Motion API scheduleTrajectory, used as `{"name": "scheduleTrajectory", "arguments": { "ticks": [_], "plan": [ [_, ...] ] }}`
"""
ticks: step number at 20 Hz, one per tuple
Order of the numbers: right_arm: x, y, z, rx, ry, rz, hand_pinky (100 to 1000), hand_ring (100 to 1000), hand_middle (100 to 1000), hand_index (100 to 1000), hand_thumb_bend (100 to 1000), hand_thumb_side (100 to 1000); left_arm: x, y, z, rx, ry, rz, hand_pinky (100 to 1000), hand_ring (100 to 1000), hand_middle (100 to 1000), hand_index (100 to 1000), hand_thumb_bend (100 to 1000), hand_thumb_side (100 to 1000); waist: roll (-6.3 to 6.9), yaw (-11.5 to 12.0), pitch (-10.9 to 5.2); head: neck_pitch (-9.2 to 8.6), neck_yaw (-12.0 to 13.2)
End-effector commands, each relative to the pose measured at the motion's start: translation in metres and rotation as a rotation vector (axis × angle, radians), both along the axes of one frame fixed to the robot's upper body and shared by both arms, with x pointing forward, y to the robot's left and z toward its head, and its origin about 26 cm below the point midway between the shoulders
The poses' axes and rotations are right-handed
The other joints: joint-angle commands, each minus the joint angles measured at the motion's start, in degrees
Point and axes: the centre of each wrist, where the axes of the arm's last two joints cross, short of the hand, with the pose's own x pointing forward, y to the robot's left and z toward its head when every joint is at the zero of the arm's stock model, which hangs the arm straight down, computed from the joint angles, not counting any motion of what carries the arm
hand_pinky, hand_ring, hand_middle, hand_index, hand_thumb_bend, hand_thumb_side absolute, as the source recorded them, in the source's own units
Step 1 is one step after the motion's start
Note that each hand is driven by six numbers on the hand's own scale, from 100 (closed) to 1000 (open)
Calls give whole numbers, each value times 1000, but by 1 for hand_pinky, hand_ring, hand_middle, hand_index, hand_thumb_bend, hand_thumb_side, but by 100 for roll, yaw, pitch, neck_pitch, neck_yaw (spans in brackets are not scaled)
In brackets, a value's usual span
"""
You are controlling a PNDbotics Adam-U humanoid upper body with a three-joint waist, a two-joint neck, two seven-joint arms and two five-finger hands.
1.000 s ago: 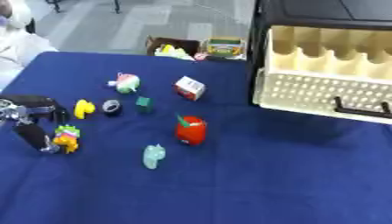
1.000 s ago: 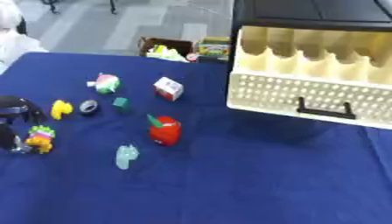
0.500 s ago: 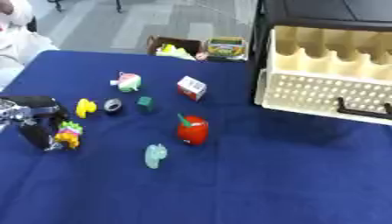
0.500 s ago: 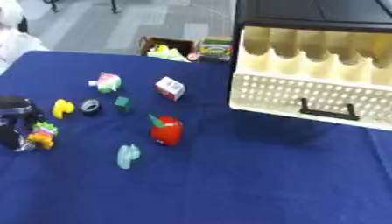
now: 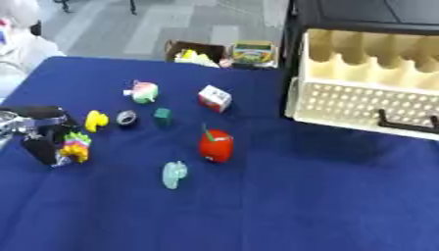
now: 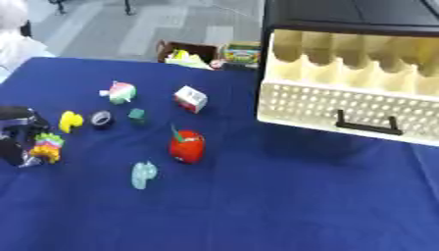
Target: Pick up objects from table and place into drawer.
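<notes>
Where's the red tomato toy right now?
The red tomato toy stands mid-table in the left eye view, left of the open drawer. The pale green toy lies just below-left of it, the small white box above it.

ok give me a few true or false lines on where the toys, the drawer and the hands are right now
1. The drawer is pulled open. True.
2. The red toy lies inside the drawer. False: it stands on the blue tablecloth.
3. The left hand is at the multicoloured toy near the table's left edge. True.
4. The right hand is reaching for the pale green toy. False: no right hand is in view.
5. The yellow toy sits right of the red toy. False: left.
</notes>
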Motion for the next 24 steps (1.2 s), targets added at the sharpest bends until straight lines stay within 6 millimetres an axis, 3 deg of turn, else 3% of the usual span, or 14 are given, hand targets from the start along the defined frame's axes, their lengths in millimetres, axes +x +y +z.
{"name": "scheduleTrajectory", "arguments": {
  "ticks": [1, 13, 16, 20, 24],
  "plan": [
    [-6, -2, 10, -12, -35, -13, 497, 446, 400, 723, 363, 879, -2, 2, 16, 9, -38, 5, 392, 535, 384, 472, 238, 256, -6, 4, -134, 33, -41],
    [-5, -2, 8, -10, -27, -19, 497, 449, 402, 721, 358, 867, -6, 0, 27, -63, -93, 36, 357, 498, 356, 386, 100, 160, -23, 45, -234, 52, -50],
    [-5, -2, 8, -10, -27, -20, 497, 449, 402, 721, 356, 868, -8, -4, 33, -84, -115, 35, 350, 490, 347, 377, 100, 172, -28, 62, -280, 83, -109],
    [-5, -2, 8, -10, -24, -19, 497, 450, 402, 721, 353, 870, -10, -11, 45, -115, -156, 25, 337, 477, 335, 364, 100, 185, -34, 82, -348, 182, -414],
    [-5, -1, 7, -9, -21, -16, 497, 451, 403, 721, 351, 870, -13, -18, 54, -128, -180, 15, 335, 473, 330, 360, 100, 188, -40, 55, -407, 281, -956]
  ]
}}
